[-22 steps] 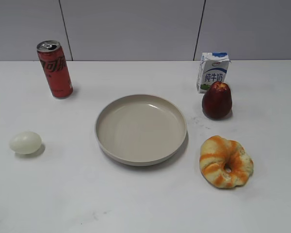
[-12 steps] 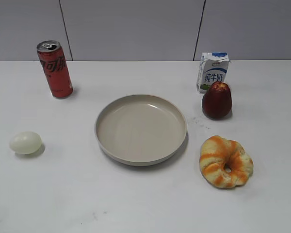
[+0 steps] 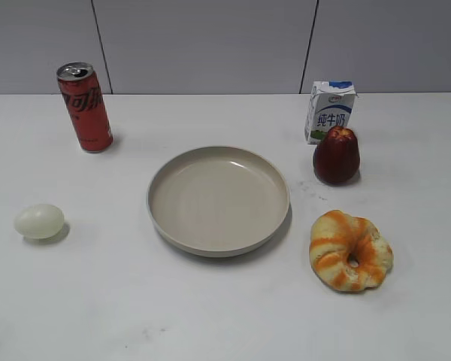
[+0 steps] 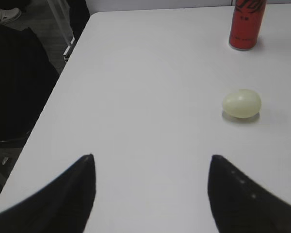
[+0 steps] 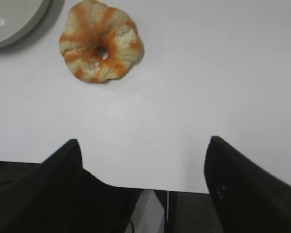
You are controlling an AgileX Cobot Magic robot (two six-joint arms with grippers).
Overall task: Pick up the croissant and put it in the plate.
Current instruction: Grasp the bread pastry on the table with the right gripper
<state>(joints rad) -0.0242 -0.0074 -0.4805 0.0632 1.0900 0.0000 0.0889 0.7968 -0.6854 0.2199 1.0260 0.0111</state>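
The croissant (image 3: 351, 250), a cream-yellow ring with orange stripes, lies on the white table right of the plate (image 3: 219, 241). It also shows in the right wrist view (image 5: 101, 41), beyond my right gripper (image 5: 144, 141), which is open and empty over the table's near edge. A piece of the plate's rim (image 5: 19, 34) shows at that view's top left. My left gripper (image 4: 152, 158) is open and empty above bare table, short of the pale egg (image 4: 241, 103). Neither gripper appears in the exterior view.
A red soda can (image 3: 84, 107) stands at the back left, and it shows in the left wrist view (image 4: 246, 24). A milk carton (image 3: 330, 111) and a dark red pear-shaped fruit (image 3: 336, 156) stand behind the croissant. The egg (image 3: 39, 221) lies at the left.
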